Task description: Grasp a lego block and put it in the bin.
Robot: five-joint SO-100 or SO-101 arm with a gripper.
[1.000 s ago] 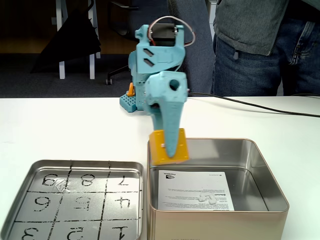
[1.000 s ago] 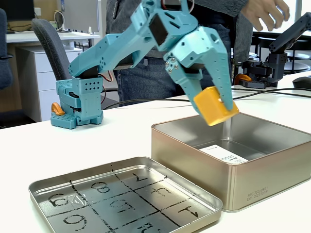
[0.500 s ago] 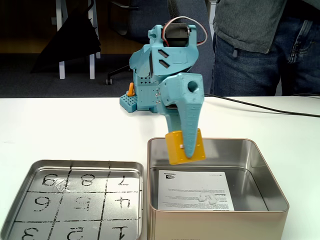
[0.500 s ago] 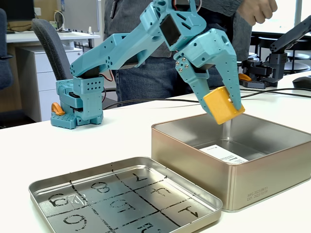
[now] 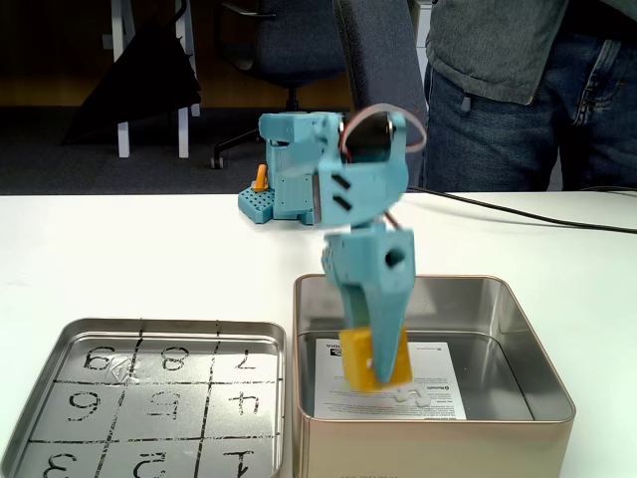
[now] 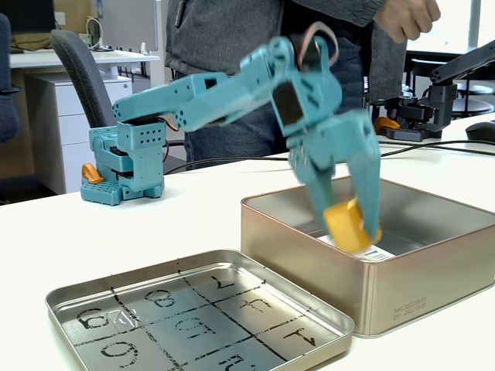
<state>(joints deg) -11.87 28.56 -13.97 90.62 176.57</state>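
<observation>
The mustard-yellow lego block point(image 5: 376, 359) point(image 6: 347, 226) hangs inside the silver bin point(image 5: 538, 375) point(image 6: 309, 240), low over the white printed sheet point(image 5: 435, 366) on its bottom. My teal gripper point(image 5: 378, 370) point(image 6: 357, 232) points down into the bin and is shut on the block, both blurred by motion. In both fixed views the block sits between the fingertips, near the bin's left-middle part.
A shallow metal tray with a numbered grid point(image 5: 149, 398) point(image 6: 193, 317) lies left of the bin. A small white piece point(image 5: 413, 395) rests on the sheet. A person point(image 5: 518, 90) stands behind the table, and a black cable point(image 5: 518, 211) runs across its far side.
The arm has swung right over the bin and then dropped, carrying the yellow block from above the bin's rim down inside it.
</observation>
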